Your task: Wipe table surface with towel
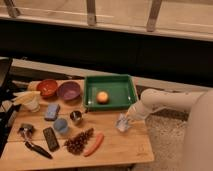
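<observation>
Towel [122, 124] touched by hand [128, 118] at desk's [120, 150] 3 o'clock; grip cannot be told. Wiping judged mostly left undone.

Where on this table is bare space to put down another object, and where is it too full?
Bare wood lies at the front right corner of the table, right of the carrot and in front of the gripper. A narrower strip runs between the green tray and the carrot. The left half, around the blue cup and metal cup, is crowded.
</observation>
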Robot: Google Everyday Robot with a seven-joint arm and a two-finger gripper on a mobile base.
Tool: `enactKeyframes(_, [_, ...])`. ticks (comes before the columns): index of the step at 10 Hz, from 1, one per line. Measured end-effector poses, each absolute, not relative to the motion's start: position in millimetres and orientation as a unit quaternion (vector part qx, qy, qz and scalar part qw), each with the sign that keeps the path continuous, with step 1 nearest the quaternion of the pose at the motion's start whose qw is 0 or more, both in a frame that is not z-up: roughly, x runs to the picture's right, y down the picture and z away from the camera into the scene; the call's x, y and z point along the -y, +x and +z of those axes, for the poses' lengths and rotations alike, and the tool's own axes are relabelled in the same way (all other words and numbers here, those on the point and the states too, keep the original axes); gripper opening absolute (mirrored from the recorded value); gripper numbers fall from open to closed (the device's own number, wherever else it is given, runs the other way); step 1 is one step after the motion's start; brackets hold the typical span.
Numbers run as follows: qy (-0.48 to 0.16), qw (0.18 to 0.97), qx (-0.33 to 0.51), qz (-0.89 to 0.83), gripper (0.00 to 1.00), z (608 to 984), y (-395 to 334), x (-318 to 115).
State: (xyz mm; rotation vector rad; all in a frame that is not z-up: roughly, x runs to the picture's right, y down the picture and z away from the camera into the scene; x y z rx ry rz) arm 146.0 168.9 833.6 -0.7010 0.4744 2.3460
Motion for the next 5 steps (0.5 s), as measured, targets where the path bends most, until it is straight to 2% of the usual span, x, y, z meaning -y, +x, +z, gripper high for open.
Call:
enactKeyframes(3, [-0.278, 0.347, -0.156, 0.882, 0.0, 838, 105, -151])
enactKeyframes(5, [-0.29, 0.361, -0.155, 0.873, 0.0, 826, 83, -164])
